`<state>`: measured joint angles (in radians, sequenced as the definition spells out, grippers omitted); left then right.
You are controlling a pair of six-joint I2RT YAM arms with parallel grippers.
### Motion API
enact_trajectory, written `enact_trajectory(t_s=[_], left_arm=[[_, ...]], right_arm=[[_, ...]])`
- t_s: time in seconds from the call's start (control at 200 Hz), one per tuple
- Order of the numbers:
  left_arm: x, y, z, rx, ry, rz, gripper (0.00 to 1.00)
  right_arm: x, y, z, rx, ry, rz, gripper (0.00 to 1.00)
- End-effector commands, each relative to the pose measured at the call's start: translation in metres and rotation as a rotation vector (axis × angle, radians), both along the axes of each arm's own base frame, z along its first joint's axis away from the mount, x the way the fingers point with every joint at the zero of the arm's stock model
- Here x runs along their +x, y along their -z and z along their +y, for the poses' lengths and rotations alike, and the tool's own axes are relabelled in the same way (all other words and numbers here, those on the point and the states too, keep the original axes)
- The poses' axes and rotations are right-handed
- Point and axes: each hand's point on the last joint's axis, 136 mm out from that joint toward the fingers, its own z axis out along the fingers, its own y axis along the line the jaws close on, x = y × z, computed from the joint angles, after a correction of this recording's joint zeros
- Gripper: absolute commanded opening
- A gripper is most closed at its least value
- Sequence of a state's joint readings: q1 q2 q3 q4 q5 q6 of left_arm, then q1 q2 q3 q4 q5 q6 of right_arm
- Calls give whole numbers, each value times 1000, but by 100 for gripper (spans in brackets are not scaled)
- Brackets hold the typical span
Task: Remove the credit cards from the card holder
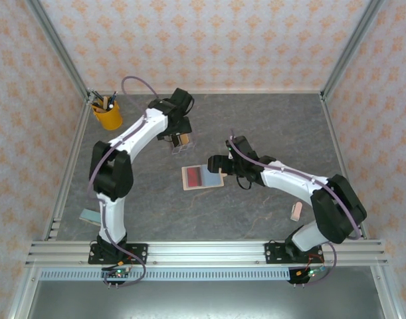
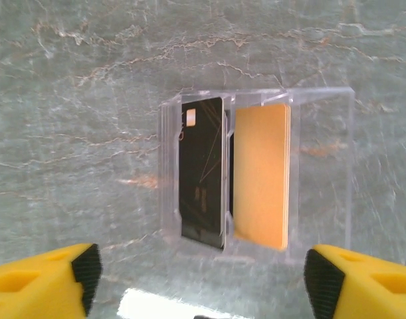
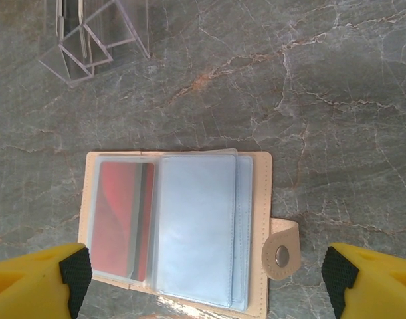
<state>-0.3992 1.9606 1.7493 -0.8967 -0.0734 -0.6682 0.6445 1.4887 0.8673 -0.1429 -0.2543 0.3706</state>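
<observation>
Open card holder [image 3: 261,199] w/ red card [image 3: 116,219] in left pocket

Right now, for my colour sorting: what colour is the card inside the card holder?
Red card with a grey stripe; clearest in the right wrist view.

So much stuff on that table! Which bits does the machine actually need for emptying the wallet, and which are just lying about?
Part of the job: card holder, red card in it, clear stand holding dark card and tan card.
Just lying about: yellow pen cup, pink block, pale teal pad.
</observation>
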Motion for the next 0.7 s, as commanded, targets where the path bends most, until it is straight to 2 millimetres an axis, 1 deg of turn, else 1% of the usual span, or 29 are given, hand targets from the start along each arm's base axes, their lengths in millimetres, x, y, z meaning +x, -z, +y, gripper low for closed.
enact_trajectory(t_s=[0.0,0.1,0.185,0.27,0.395,0.46,0.515,0.606,0.696], left_arm=[[-13,-20,8,-60,-25,-83,92],[-34,-14,23,-69,-52,-84,100],[-54,-6,39,-63,-87,-70,100],[-74,0,55,-47,-123,-56,100],[-101,7,70,-44,-154,-50,100],[-112,11,71,-58,-151,-49,100],[-120,16,71,-73,-144,-43,100],[-128,25,65,-114,-119,-35,100],[-131,34,57,-163,-100,-36,100]], right_arm=[[6,-8,3,-29,-19,-28,90],[5,-9,9,-92,-35,-53,89],[3,-7,20,-147,-58,-57,88],[1,-3,36,-194,-94,-55,86],[-2,13,56,-272,-139,-32,83],[-3,22,64,-313,-170,-9,82],[-5,33,66,-362,-193,25,80],[-6,49,63,-421,-204,74,78],[-6,57,61,-455,-204,92,77]])
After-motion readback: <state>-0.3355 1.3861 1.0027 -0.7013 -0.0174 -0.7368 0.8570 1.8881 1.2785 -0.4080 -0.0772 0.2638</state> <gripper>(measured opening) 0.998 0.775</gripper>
